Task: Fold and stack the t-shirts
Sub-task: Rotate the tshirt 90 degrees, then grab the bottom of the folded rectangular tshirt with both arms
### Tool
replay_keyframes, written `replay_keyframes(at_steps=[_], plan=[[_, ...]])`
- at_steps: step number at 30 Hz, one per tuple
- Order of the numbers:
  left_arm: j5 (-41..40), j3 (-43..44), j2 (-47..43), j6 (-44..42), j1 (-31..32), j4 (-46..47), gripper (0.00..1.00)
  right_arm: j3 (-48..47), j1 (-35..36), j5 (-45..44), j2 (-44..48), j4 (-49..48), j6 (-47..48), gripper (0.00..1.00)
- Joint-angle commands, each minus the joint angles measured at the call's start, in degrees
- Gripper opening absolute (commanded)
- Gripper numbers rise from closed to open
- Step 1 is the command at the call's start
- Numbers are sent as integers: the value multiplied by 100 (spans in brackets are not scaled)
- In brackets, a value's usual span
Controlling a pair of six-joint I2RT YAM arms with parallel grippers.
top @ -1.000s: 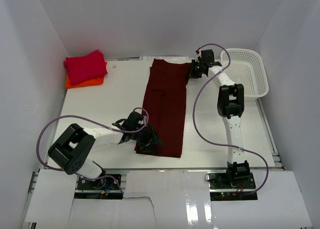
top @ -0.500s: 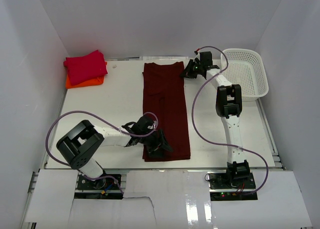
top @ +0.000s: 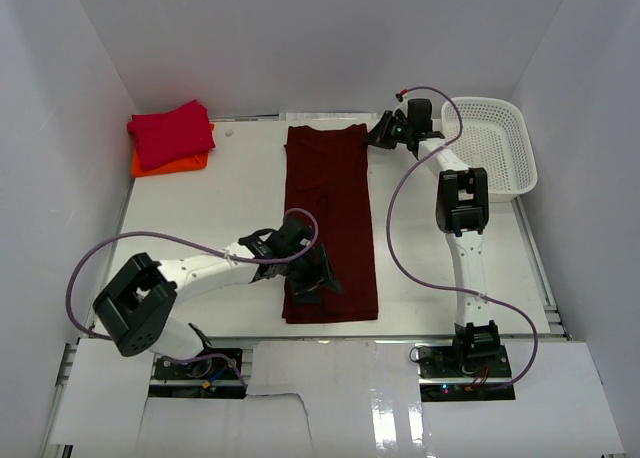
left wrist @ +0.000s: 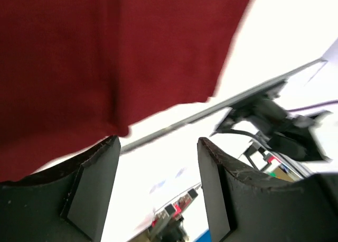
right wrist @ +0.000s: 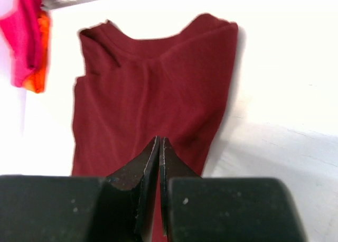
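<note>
Three shirts in all on the tabletop [top: 220, 208]. One maroon shirt [top: 330, 198], spread flat as a long narrow strip down the middle, collar end far, hem end near the arm bases. One red shirt [top: 172, 130], folded, in the far left corner, stacked on one orange shirt [top: 170, 164], also folded, showing only as a band along the red's near edge. Both well apart from the maroon shirt. One white basket [top: 522, 143] at the far right, clear of all three shirts.

Two arms, one pincer each. Left arm [top: 190, 268] stretched low across the tabletop, left pincer [top: 312, 280] over the near left part of the maroon shirt, close to the hem. From the left wrist: left fingers [left wrist: 90, 189] spread wide, only bare tabletop and its edge showing in the gap, no cloth between. Maroon cloth fills the upper left of that view, with a corner ending just beyond the fingertips. Cannot tell whether the tips touch it.

Right arm [top: 460, 228] reaching to the far end, right pincer [top: 380, 135] just beside the maroon shirt's far right corner, between shirt and basket. From the right wrist: right fingers [right wrist: 140, 170] pressed together to a thin slit, no cloth seen gripped. Beyond them the maroon shirt, collar end uppermost, with red and orange at the upper left edge.
</note>
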State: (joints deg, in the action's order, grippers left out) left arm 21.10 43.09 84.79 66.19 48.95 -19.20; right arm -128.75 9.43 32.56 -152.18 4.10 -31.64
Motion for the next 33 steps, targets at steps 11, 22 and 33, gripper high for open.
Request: replay_keyframes(at_steps=[11, 22, 33], plan=[[-1793, 543, -2677, -1469, -87, -1446, 80, 2747, -143, 1956, 2988, -2537, -616, 51], [-3057, 340, -3505, -2610, -333, -1727, 91, 5306, -29, -317, 5908, 652, 1765, 60], [-215, 219, -3023, -4106, -2977, -797, 86, 7177, -3, -1831, 8282, 1813, 2109, 61]])
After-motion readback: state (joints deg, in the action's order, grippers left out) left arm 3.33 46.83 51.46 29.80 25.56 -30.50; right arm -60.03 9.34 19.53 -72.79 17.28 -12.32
